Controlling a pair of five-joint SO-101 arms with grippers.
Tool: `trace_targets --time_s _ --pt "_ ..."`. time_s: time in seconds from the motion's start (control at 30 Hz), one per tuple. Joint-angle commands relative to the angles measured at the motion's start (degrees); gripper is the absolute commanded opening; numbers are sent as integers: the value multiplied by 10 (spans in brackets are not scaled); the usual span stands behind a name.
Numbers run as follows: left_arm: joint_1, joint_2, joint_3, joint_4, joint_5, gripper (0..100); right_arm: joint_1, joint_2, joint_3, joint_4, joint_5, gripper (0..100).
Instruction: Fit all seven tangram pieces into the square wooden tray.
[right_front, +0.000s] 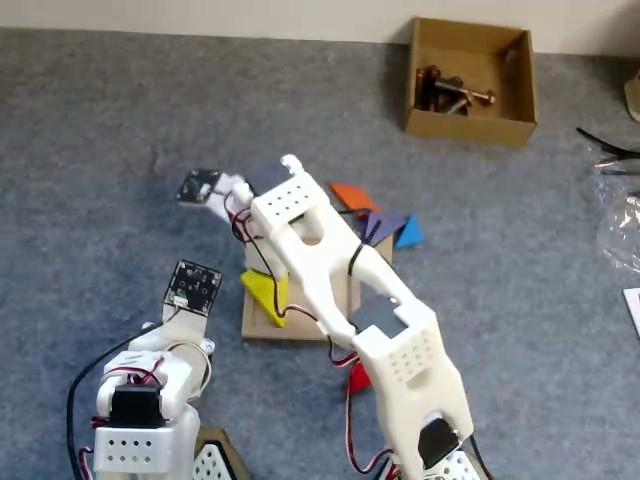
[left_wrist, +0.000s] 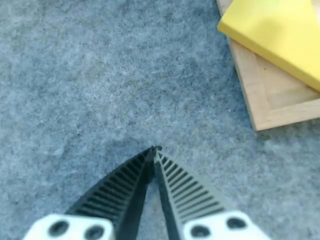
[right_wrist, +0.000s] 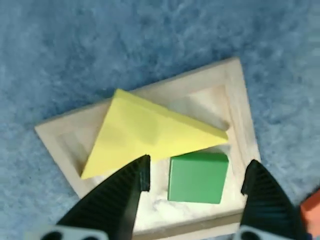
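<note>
Listing from the left: left gripper (left_wrist: 156, 149), lower left, jaws pressed together and empty, over the grey table (right_front: 100, 150) near the tray's corner. Square wooden tray (right_front: 262, 322), centre. Yellow triangle (right_front: 265, 292) lies in it, one corner over the rim. Green square (right_wrist: 198, 177) sits flat in the recess, just beside the triangle. Right gripper (right_wrist: 197, 170) hangs above the tray, jaws wide, holding nothing. Orange piece (right_front: 352, 196), purple piece (right_front: 383, 225) and blue piece (right_front: 408, 233) lie on the table, upper right of the tray. Cardboard box (right_front: 465, 130), upper right.
</note>
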Motion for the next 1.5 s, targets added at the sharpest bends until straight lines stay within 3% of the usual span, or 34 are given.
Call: trace_targets --time_s 0.0,0.23,0.47,0.8,1.47 --pt "-2 -5 12 3 4 5 -7 -10 -54 -18 -40 282" --pt "-2 -5 12 3 4 5 -7 -9 -63 -57 -112 206" --pt "-2 -5 12 3 4 5 -25 -9 -63 -62 -149 204" --pt "-2 -5 12 3 4 5 -58 -8 -61 -44 -177 204" --pt "-2 -5 12 3 4 5 -15 -9 -65 -48 -179 204"
